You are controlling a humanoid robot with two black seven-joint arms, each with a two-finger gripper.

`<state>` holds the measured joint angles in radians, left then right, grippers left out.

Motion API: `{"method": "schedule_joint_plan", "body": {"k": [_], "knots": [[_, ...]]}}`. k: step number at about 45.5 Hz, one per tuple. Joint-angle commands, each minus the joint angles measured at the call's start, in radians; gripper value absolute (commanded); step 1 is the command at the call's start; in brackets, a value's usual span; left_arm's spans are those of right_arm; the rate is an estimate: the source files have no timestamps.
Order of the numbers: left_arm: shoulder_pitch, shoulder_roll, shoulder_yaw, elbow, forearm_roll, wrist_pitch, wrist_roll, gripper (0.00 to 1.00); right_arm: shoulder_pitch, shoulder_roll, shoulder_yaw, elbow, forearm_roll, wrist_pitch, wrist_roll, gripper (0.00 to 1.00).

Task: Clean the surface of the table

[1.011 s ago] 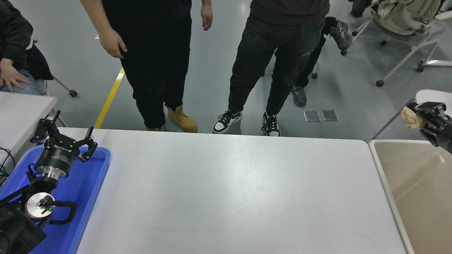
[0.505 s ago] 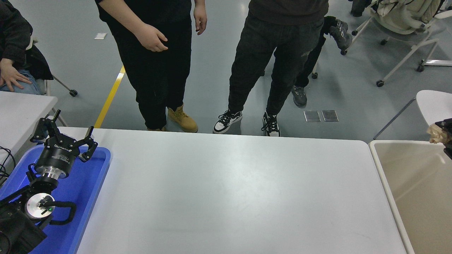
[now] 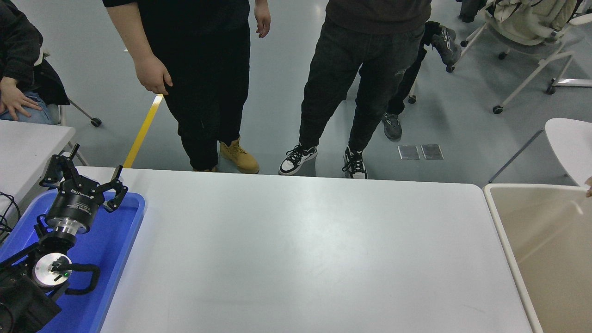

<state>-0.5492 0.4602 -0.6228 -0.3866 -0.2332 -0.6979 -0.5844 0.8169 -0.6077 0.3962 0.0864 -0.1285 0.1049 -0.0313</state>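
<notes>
The table surface (image 3: 300, 254) is a wide white top with rounded corners, and nothing lies on it. My left gripper (image 3: 85, 175) is open and empty, parked at the lower left above the blue tray (image 3: 122, 259). My right gripper is out of view. Only a tiny tan sliver (image 3: 589, 193) shows at the right edge, above the beige bin (image 3: 491, 203).
Two people stand at the table's far side, their shoes (image 3: 238, 155) close to its edge. A seated person's hand (image 3: 14, 99) is at the far left beside a smaller white table (image 3: 27, 148). A white rounded top (image 3: 571, 143) and wheeled chairs are at the right.
My right gripper, holding a tan crumpled wad, has moved right over the beige bin and left the picture. The left standing person's hand rose to the waist, then dropped again.
</notes>
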Motion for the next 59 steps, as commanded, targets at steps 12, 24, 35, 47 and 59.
{"method": "schedule_joint_plan", "body": {"k": [12,24,35,47,59], "knots": [[0.000,0.000,0.000,0.000,0.000,0.000,0.000,1.00,-0.012,0.017,0.059,-0.037,0.282,-0.077,-0.099,0.00],[0.000,0.000,0.000,0.000,0.000,0.000,0.000,1.00,-0.013,0.025,0.085,-0.034,0.402,-0.085,-0.118,0.00],[0.000,0.000,0.000,0.000,0.000,0.000,0.000,1.00,-0.067,0.048,0.142,-0.031,0.403,-0.083,-0.107,0.00],[0.000,0.000,0.000,0.000,0.000,0.000,0.000,1.00,-0.209,0.186,0.145,-0.039,0.405,-0.074,-0.007,0.00],[0.000,0.000,0.000,0.000,0.000,0.000,0.000,1.00,-0.271,0.224,0.144,-0.037,0.405,-0.071,0.057,0.00]]}}
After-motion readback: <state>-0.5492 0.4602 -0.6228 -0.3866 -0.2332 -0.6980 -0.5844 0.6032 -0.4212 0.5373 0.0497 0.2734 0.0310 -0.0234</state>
